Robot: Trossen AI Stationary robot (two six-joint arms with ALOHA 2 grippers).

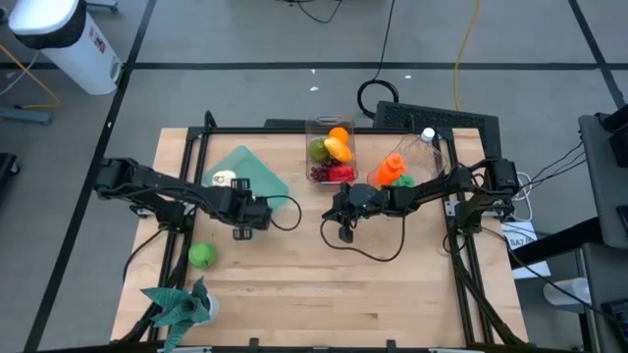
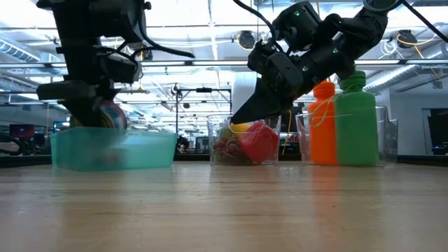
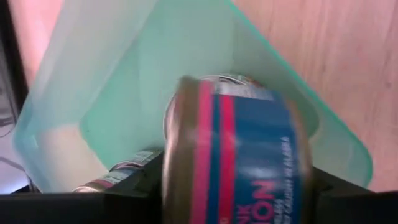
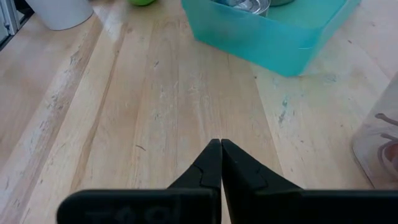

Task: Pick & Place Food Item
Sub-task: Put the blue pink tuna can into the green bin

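A can with a blue label and pink stripes sits between my left gripper's fingers, over the teal bin. The high view shows a can's pale top at the bin, just beyond my left gripper. Another can lies inside the bin. A green apple rests on the table near the left arm. My right gripper is shut and touches nothing, hovering above the table's middle. My left gripper pinches the can by its sides between the two fingers, which lie across its round body. In the low view the can hangs at the bin's rim, clear of the table.
A clear container with fruit stands at the far middle, and beside it another clear container with an orange and a green bottle. A potted plant stands at the near left corner. Bare wood lies in the table's middle and near side.
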